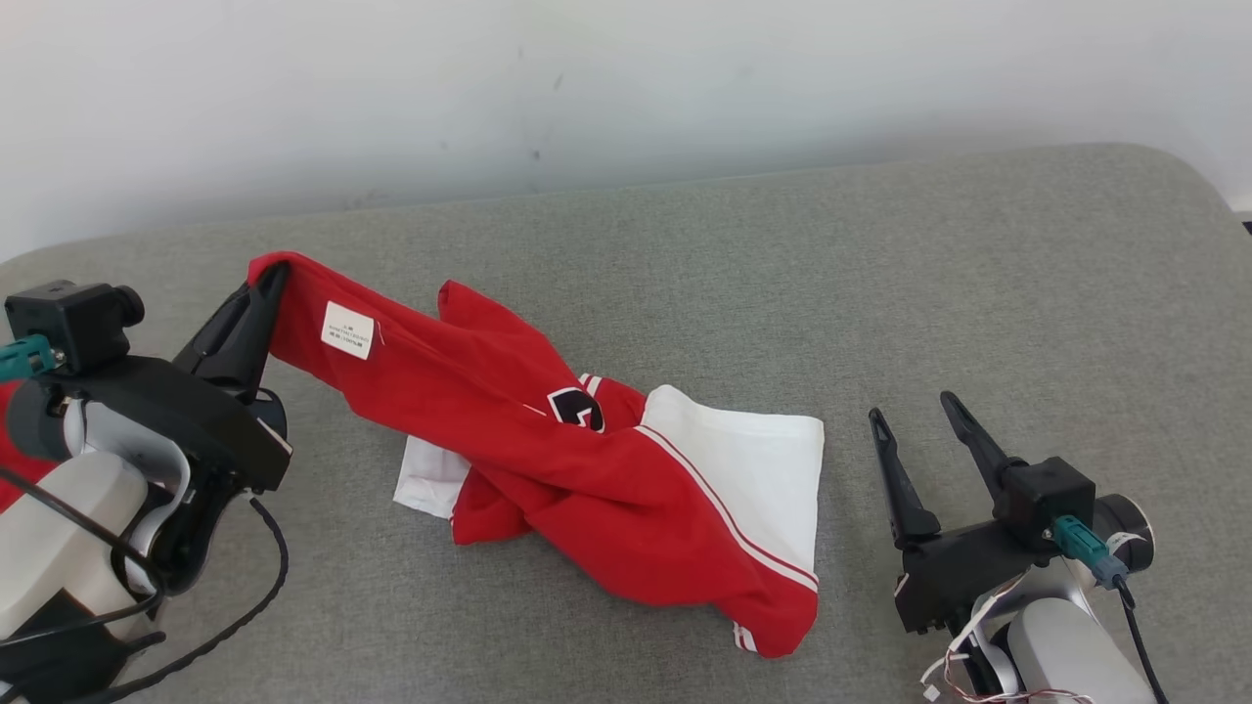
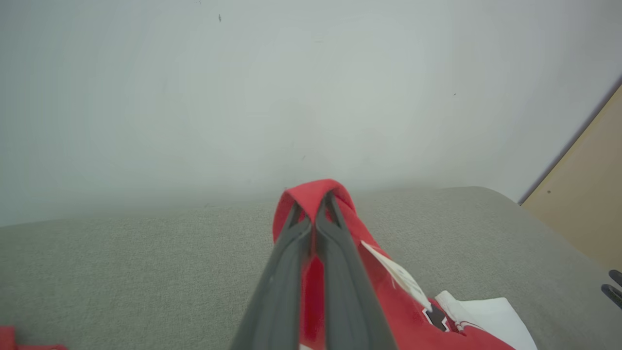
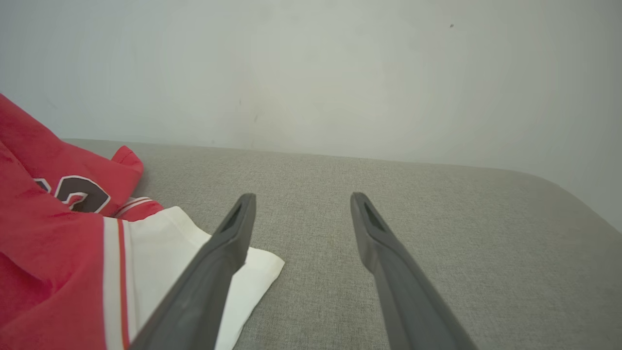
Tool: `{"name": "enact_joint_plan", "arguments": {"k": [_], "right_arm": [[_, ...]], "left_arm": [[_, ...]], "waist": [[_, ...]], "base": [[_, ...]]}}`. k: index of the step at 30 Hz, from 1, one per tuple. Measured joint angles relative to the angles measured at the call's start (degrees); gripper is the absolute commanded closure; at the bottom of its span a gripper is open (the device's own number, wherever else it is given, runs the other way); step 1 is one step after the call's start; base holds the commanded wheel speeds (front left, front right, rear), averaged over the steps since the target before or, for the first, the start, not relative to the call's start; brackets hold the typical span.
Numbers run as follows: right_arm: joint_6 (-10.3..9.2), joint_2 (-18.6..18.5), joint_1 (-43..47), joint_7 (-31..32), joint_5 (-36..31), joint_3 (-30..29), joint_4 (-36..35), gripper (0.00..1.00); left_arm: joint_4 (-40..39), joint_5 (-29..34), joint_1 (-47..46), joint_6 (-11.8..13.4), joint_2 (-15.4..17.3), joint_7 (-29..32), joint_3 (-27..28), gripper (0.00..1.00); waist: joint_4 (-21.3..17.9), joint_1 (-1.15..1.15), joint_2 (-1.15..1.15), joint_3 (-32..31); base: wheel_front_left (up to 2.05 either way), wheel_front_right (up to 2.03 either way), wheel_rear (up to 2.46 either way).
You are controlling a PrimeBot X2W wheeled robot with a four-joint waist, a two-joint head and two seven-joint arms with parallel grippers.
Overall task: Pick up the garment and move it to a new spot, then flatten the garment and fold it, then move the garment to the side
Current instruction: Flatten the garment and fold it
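The garment (image 1: 548,460) is a red jersey with white panels, thin white and red stripes along the seams, a dark number (image 1: 575,409) edged in white and a small white label (image 1: 348,330). It lies crumpled on the grey surface (image 1: 978,293) at the middle of the head view, one red edge drawn up off the cloth toward 10 o'clock. There the left claw (image 1: 274,279) is pressed together, pinching that edge. The right claw (image 1: 910,405) sits at 4 o'clock, fingers spread and holding nothing, just beside the white panel. The left wrist view adds the red fold looped over the closed fingertips (image 2: 330,204), a tan panel (image 2: 583,209) at 3 o'clock and a red scrap (image 2: 7,338) at 8 o'clock. The right wrist view shows the white corner (image 3: 257,267) of the garment passing under one spread finger, and the number at 9 o'clock.
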Motion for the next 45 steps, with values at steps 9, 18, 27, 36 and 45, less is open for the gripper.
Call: {"name": "enact_joint_plan", "arguments": {"k": [9, 18, 27, 36, 45], "right_arm": [[1.47, 0.54, -2.20, 1.96, 2.85, -0.22, 7.15, 0.00], [1.77, 0.92, -9.51, 8.26, 3.83, -0.05, 17.10, 0.00], [2.52, 1.82, -14.85, 12.77, 5.71, 0.88, 25.15, 0.00], [2.52, 2.25, -17.50, 15.69, 7.00, 1.34, 30.77, 0.00], [2.52, 2.32, -20.70, 16.73, 7.93, 1.77, 34.35, 0.00]], "left_arm": [[-3.00, 0.21, -0.10, 2.08, 1.02, -0.01, 0.57, 1.00], [-6.47, 1.01, -0.04, 3.15, 1.30, -0.42, 0.62, 1.00], [-8.57, 1.05, 1.74, 4.07, 1.43, -0.43, 0.43, 1.00], [-9.62, 1.05, 2.00, 4.11, 1.16, -0.42, 0.20, 1.00], [-9.58, 1.05, 1.92, 4.03, 0.25, -0.37, 0.00, 1.00]], "waist": [[1.90, 0.00, 0.00, 0.38], [4.21, 0.00, 0.00, 0.54], [5.89, 0.00, 0.00, 0.75], [6.76, 0.00, 0.00, 1.64], [7.96, 0.00, 0.00, 2.41]], "base": [[0.00, 0.00, 0.00], [0.00, 0.00, 0.00], [0.00, 0.00, 0.00], [0.00, 0.00, 0.00], [0.00, 0.00, 0.00]]}}
